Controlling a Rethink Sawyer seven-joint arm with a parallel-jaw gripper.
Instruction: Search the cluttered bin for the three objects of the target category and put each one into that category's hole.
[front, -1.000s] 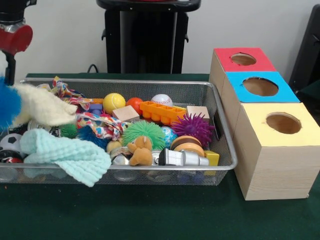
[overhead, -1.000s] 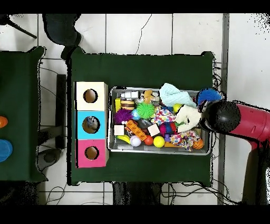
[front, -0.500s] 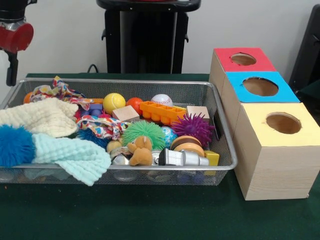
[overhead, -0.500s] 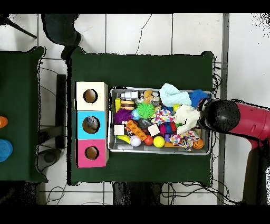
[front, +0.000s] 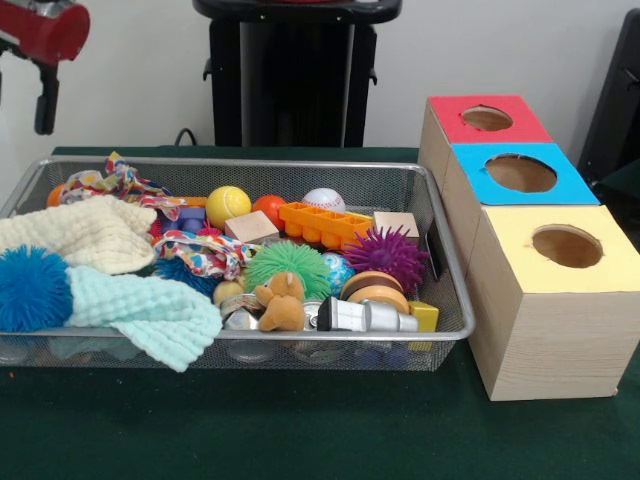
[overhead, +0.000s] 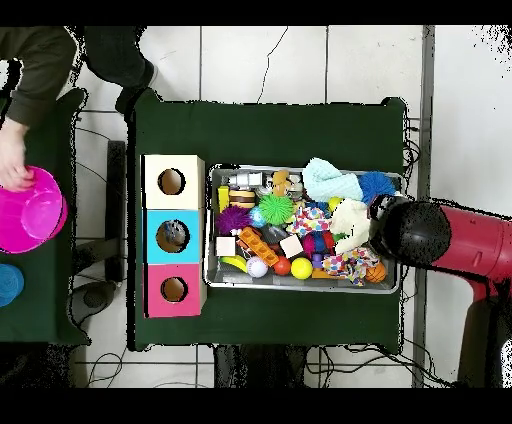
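Note:
The wire bin (front: 445, 240) (overhead: 212, 272) is packed with toys and cloths. At its left end a blue spiky ball (front: 32, 288) (overhead: 377, 183) lies beside a mint cloth (front: 145, 312) (overhead: 330, 180) and a cream cloth (front: 85, 232) (overhead: 350, 222). Green (front: 287, 262) and purple (front: 387, 254) spiky balls, a yellow ball (front: 228, 205), a baseball (front: 323, 200) and a teddy bear (front: 283, 300) lie further right. The gripper (front: 45, 95) hangs high over the bin's left end, holding nothing that I can see. In the overhead view the arm's black head (overhead: 415, 232) hides it.
Three wooden boxes stand right of the bin, with holes in a red top (front: 487, 118), a blue top (front: 521, 173) and a yellow top (front: 566, 246). In the overhead view a person's hand (overhead: 14, 165) holds a pink bowl (overhead: 30, 210) on the neighbouring table.
The blue spiky ball and cream cloth dropped from mid-air into the bin's left end. The arm has risen. A person's arm with a pink bowl came into the overhead view.

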